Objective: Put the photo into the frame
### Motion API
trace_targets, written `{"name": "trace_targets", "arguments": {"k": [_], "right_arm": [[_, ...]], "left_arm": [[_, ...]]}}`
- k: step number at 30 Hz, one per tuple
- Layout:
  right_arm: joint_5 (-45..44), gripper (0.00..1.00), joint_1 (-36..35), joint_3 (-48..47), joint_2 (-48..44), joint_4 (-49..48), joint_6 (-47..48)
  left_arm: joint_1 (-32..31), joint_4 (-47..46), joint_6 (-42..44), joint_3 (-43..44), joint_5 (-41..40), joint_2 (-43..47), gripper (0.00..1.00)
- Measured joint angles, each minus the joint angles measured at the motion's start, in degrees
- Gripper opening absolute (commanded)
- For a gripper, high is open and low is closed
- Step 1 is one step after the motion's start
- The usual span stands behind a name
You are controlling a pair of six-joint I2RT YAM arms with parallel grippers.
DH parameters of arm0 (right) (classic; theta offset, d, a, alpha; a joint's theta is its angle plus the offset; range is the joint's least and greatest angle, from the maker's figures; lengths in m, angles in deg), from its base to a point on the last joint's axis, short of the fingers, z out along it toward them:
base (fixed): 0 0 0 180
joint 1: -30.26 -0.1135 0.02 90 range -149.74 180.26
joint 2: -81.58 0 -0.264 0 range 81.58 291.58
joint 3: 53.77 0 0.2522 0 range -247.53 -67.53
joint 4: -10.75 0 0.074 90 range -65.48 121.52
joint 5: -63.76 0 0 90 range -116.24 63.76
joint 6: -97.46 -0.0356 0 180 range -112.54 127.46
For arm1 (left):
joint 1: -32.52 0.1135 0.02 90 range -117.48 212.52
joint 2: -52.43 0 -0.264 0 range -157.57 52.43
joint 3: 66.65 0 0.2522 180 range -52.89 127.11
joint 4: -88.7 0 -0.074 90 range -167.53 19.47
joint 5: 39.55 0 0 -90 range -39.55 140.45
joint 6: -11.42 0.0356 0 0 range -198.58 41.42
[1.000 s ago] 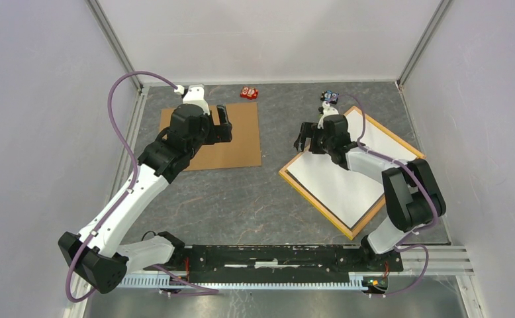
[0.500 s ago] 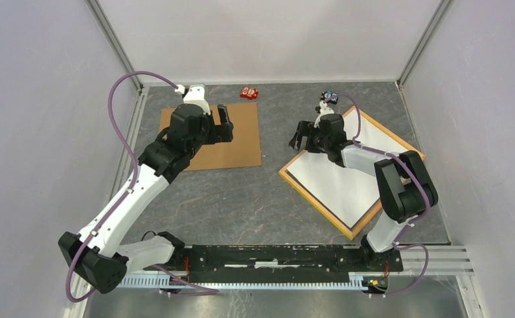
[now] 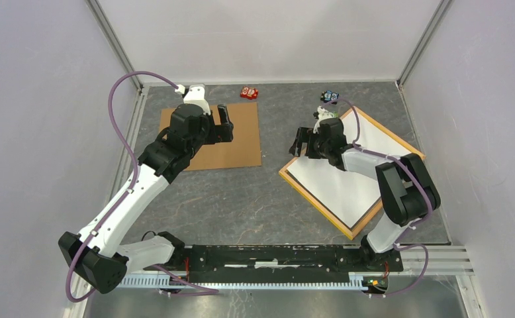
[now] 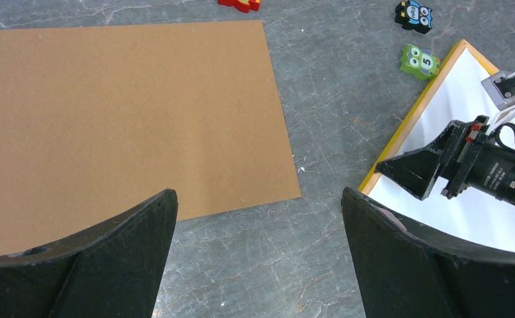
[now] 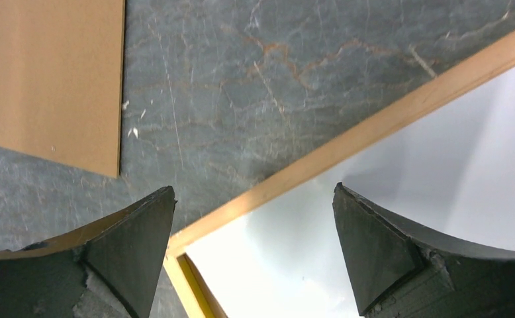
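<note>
Overhead, the photo (image 3: 339,187) lies on the right side of the grey stone-patterned table (image 3: 241,199), plain white side up, so its printed side cannot be seen. It is a large rectangular sheet, turned diagonally to the table edges. It sits inside the frame (image 3: 314,205), whose thin yellow-orange wooden rails border it on all sides. A narrow dark strip shows between the sheet and the near left rail.

The right gripper (image 3: 301,140) hangs over the far left part of the frame. Its jaws are spread wide and hold nothing. In the right wrist view, one finger is over bare table and the other over the white sheet, with a rail crossing between them. Whether the fingers touch anything cannot be told.

The left gripper (image 3: 225,124) is above a plain brown backing board (image 3: 241,136) on the far left of the table, well apart from the frame. Its jaws are also wide apart and empty.

Three small toy pieces lie near the far edge. A green owl piece (image 4: 419,60) just beside the frame bears the numeral 5. A dark owl piece (image 4: 413,13) and a red piece (image 3: 249,92) carry markings too small to read.
</note>
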Motion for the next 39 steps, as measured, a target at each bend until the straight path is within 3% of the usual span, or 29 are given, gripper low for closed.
{"name": "trace_targets", "arguments": {"k": [10, 19, 39], "right_arm": [[2.19, 0.94, -1.51, 1.7, -11.17, 5.14, 2.45], [4.42, 0.93, -12.15, -0.66, -2.49, 3.37, 2.19], [3.3, 0.93, -12.68, 2.12, -3.04, 2.8, 2.01]], "left_arm": [[0.0, 0.02, 0.0, 0.0, 0.74, 0.0, 1.0], [0.0, -0.04, 0.02, -0.09, 0.85, 0.0, 1.0], [0.0, -0.39, 0.37, -0.44, 0.9, -0.02, 1.0]]}}
